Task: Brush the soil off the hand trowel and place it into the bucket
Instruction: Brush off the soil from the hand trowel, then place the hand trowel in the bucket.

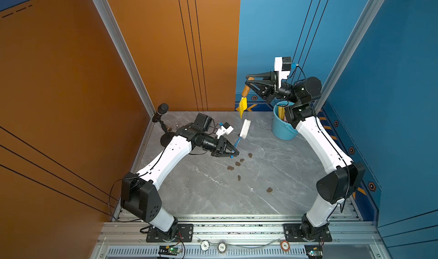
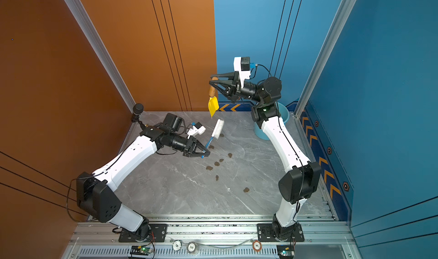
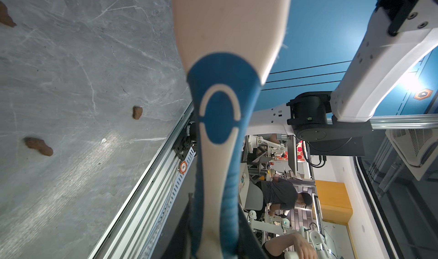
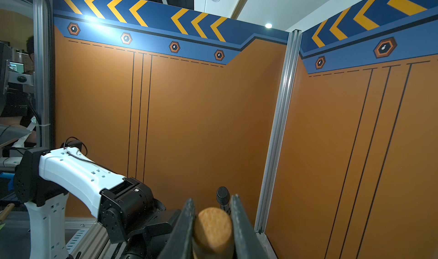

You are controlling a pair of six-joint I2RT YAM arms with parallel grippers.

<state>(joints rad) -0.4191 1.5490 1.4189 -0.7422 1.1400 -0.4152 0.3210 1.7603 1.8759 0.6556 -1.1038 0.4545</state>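
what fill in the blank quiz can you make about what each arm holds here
The right pincer grips the trowel by its ____. The left pincer holds a ____ with white bristles. The trowel's blade is ____. The bucket is light ____.
Missing: handle; brush; yellow; blue.

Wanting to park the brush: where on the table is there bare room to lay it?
Bare: the table along the near rail between the arm bases, and the patch between the soil and the right arm, before the bucket. Crowded: middle, where lumps trail from the brush.
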